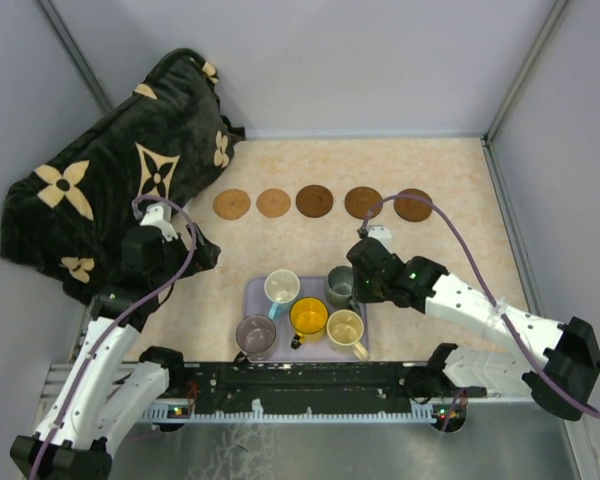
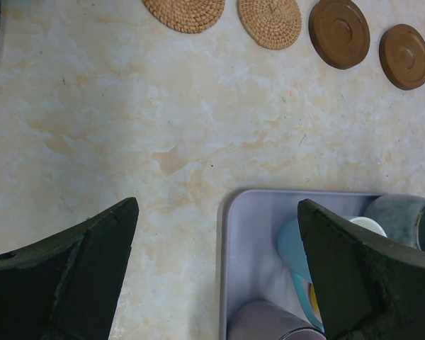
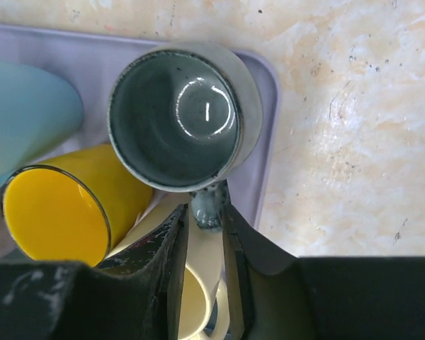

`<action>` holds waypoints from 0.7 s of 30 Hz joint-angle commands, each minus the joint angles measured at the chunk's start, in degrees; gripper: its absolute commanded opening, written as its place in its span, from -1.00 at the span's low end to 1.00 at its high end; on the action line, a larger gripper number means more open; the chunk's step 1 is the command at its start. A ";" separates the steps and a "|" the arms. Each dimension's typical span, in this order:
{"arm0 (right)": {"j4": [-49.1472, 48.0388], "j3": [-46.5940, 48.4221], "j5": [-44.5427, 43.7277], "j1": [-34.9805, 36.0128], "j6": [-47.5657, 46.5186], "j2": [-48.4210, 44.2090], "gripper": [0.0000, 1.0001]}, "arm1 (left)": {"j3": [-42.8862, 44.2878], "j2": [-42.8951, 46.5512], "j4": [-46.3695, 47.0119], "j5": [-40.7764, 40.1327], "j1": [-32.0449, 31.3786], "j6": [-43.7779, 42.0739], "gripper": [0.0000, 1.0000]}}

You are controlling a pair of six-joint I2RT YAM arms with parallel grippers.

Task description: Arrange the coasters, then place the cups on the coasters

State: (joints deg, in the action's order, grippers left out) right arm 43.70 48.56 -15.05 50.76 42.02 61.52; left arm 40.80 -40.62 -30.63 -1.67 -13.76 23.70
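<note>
Five coasters are laid in a row across the far part of the worktop (image 1: 310, 160): two lighter woven coasters (image 1: 232, 204) (image 1: 273, 203) on the left and three darker brown coasters (image 1: 314, 200) (image 1: 363, 202) (image 1: 413, 205) on the right, each set apart from its neighbours. All five mugs are gathered on the lavender tray (image 1: 308, 284) near the arms. These are the white mug with a blue handle (image 1: 281, 287), the dark grey-green mug (image 3: 173, 117), the yellow mug (image 1: 308, 317), the cream mug (image 1: 346, 328) and the purple-grey mug (image 1: 256, 335).

The fingers of the right hand are closing above the handle of the dark grey-green mug, and the mug stands upright in the tray's far right corner. The left hand (image 2: 217, 204) is held spread wide above the worktop at the tray's far left corner, and nothing is gripped in it.

A dark cloth (image 1: 110, 190) is heaped at the far left. It is patterned with tan four-petalled flowers, and no lettering on it can be made out.
</note>
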 commanded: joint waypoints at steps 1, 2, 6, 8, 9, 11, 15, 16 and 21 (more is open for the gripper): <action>0.59 -1.22 -0.89 0.48 1.23 -1.49 -0.45 | -0.43 1.18 0.59 0.05 0.05 -0.51 0.99; 0.52 -1.57 -0.41 0.48 1.44 -1.73 -0.41 | -0.43 1.20 0.59 0.11 0.05 -0.50 0.99; 0.65 -2.94 0.63 0.54 2.08 -2.64 -0.28 | -0.38 0.91 0.68 0.40 0.05 -0.49 0.99; 0.68 -3.47 1.10 0.49 2.14 -2.92 -0.28 | -0.41 0.81 0.66 0.44 0.05 -0.58 0.99; 0.65 -3.65 1.30 0.48 2.17 -2.95 -0.29 | -0.44 0.81 0.68 0.44 0.05 -0.53 0.99; 0.27 -3.94 2.14 0.57 2.19 -2.92 -0.30 | -0.58 0.89 0.72 0.44 0.05 -0.54 0.99; -0.97 -4.08 2.96 0.58 1.81 -2.11 -0.30 | -0.93 1.11 0.83 0.61 0.05 -0.41 0.99; -1.24 -4.08 3.22 0.57 1.68 -1.80 -0.30 | -1.02 1.20 0.84 0.57 0.05 -0.47 0.99; -2.59 -4.08 3.75 1.10 1.32 0.35 -0.30 | -0.98 1.44 0.71 0.32 0.05 -0.73 0.99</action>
State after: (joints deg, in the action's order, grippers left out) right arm 43.77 44.23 -11.90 50.92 43.55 60.55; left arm 40.23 -40.01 -30.61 -1.65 -13.76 23.70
